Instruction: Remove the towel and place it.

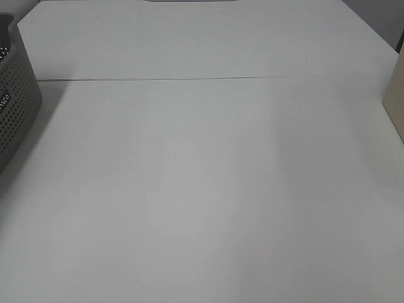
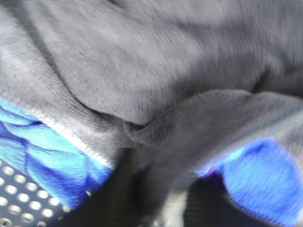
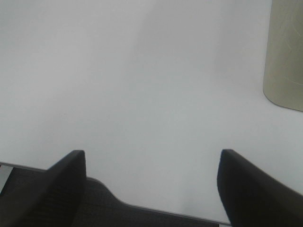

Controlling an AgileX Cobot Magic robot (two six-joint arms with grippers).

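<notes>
White table (image 1: 202, 189), dark towel (image 2: 142, 61) crumpled on blue cloth (image 2: 38, 146), axis unclear

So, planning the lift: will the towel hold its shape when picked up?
Probably floppy: the towel lies in soft folds and creases. Its fuzzy pile likely grips well, though it may drag the blue cloth touching it.
</notes>
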